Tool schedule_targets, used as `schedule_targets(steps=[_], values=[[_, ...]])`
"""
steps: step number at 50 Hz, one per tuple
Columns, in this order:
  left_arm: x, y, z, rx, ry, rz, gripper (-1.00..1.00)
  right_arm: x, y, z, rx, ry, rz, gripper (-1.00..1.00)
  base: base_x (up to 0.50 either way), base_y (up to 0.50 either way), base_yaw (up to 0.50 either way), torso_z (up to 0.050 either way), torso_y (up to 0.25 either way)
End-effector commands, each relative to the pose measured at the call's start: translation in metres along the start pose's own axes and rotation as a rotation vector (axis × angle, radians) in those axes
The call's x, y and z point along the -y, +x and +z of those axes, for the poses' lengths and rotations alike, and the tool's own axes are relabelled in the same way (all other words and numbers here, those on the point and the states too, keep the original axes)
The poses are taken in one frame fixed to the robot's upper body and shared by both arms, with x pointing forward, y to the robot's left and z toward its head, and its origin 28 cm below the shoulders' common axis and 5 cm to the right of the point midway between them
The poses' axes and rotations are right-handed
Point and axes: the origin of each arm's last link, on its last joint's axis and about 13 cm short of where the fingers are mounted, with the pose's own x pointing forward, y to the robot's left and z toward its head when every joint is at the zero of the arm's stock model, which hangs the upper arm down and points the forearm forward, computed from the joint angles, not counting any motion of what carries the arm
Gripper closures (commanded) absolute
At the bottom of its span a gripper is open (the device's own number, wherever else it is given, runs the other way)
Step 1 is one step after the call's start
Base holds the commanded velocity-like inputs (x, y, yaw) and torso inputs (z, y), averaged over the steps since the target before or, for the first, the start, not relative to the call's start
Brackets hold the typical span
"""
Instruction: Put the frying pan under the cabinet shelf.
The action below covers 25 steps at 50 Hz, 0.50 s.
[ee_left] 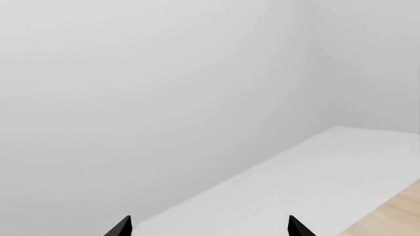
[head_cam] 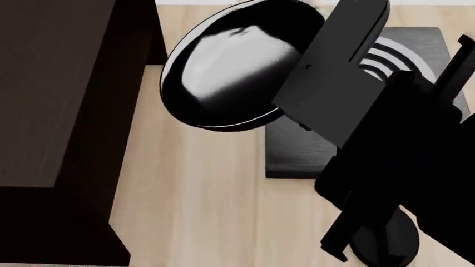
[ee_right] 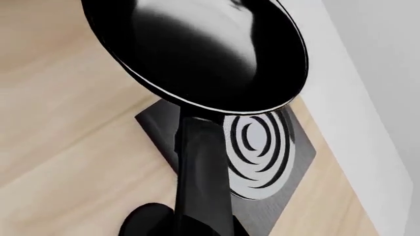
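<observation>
The frying pan [head_cam: 230,72] hangs tilted above the wooden tabletop, its glossy grey inside facing me, just right of the dark brown cabinet shelf [head_cam: 52,83]. In the right wrist view the frying pan [ee_right: 196,49] fills the top, and its long black handle [ee_right: 200,162] runs down into my right gripper [ee_right: 203,228], which is shut on it. My left gripper [ee_left: 210,230] is open and holds nothing; only two black fingertips [ee_left: 121,228] show against a white wall.
A square black plate with concentric rings [head_cam: 297,150] lies on the table below and right of the pan, and shows as the ringed plate [ee_right: 262,142] behind the handle. A round black shape [head_cam: 386,239] lies near my right arm. Bare wood [head_cam: 193,189] stretches between cabinet and plate.
</observation>
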Motion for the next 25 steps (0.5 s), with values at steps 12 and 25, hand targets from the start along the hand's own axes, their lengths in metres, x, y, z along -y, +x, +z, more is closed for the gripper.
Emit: schedule_targets(steps=[12, 25], values=[[0.001, -0.003, -0.001, -0.002, -0.006, 0.000, -1.00, -0.003, 0.020, -0.002, 0.012, -0.013, -0.062, 1.00, 0.00, 0.00, 0.00, 0.000, 0.001], [0.001, -0.003, -0.003, -0.009, -0.005, -0.005, -1.00, -0.014, 0.047, -0.009, 0.033, 0.014, -0.006, 1.00, 0.00, 0.00, 0.00, 0.000, 0.002]])
